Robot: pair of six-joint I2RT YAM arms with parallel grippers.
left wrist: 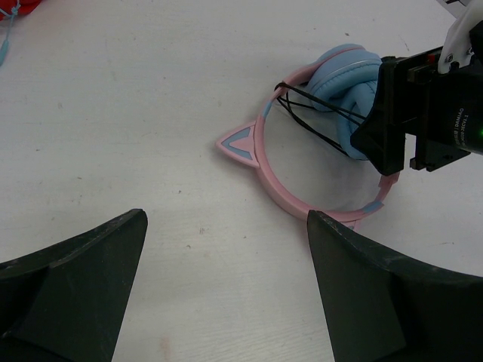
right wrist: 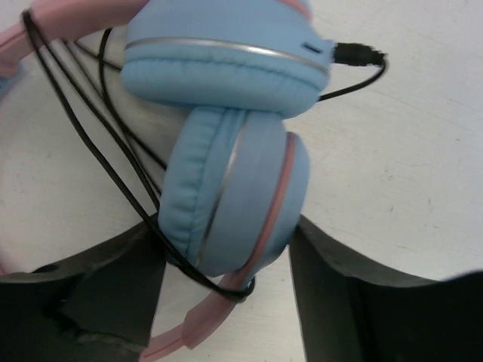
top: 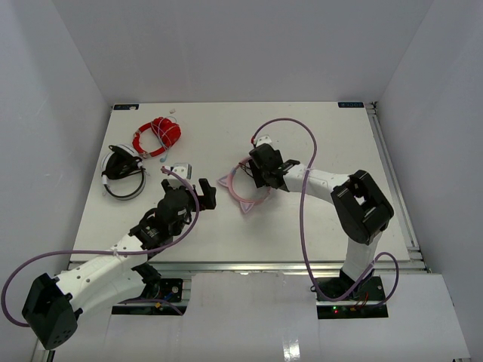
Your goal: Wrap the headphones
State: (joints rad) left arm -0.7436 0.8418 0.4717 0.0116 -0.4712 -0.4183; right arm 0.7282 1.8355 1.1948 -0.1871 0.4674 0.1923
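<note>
Straddling one blue earcup of the headphones (top: 245, 190) mid-table, the right gripper (right wrist: 223, 234); pinching or not, cannot tell.
Left gripper (left wrist: 226, 219) spread wide nearby; white table (top: 324, 219) open rightward, white walls around.

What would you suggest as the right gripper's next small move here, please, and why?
Probably close the right gripper gently on the lower earcup of the headphones. Its fingers straddle that earcup, with a little gap showing on one side. The cable lies looped loosely across the headband, so a firm hold seems needed before any further wrapping.
</note>
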